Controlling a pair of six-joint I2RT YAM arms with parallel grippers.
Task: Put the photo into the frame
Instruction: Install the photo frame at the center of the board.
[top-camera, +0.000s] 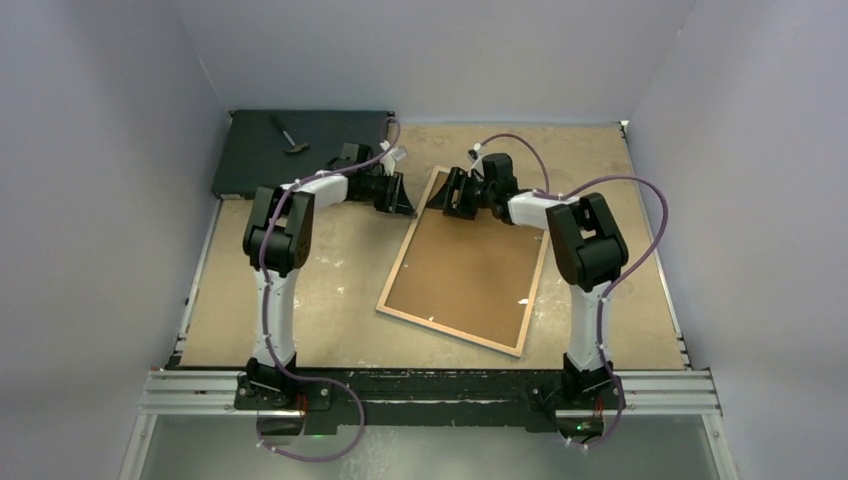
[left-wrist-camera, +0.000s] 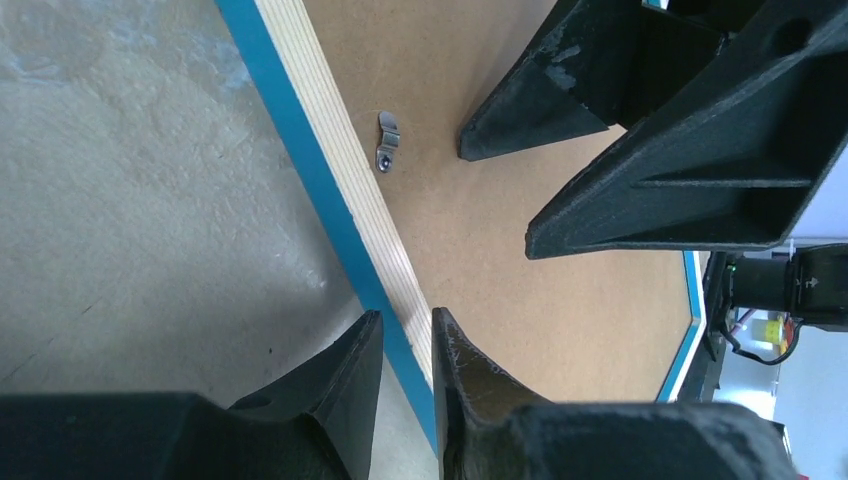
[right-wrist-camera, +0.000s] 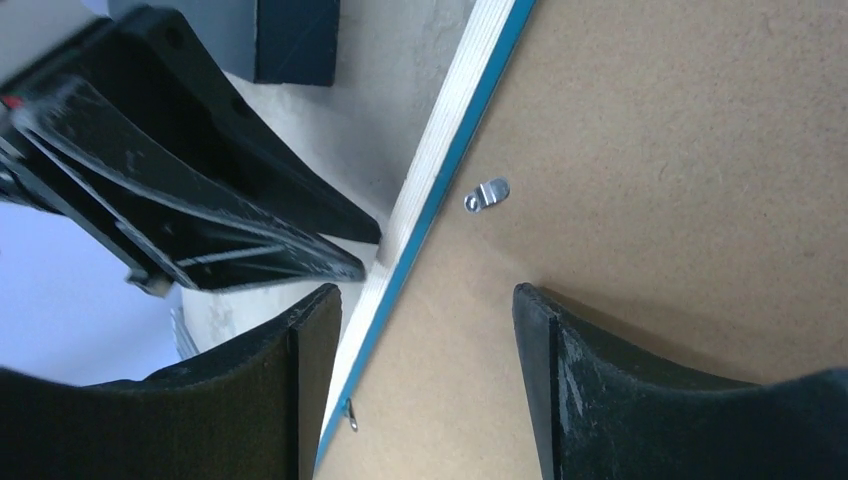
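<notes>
Top camera looks down from behind — close wrist cameras share an edge of the frame (left-wrist-camera: 328, 150).

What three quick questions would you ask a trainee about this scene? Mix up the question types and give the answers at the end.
1. True or false: the frame lies with its light blue front facing up.
2. Multiple choice: the right gripper is A) shut on a paper print, B) open, its fingers either side of the frame's edge, C) parked down by its own base.
3. Short answer: in which corner of the table does the black box sit, seen from the arms?

Key: 1 false, its bare wood back is up; 2 B; 3 the far left corner.
</notes>
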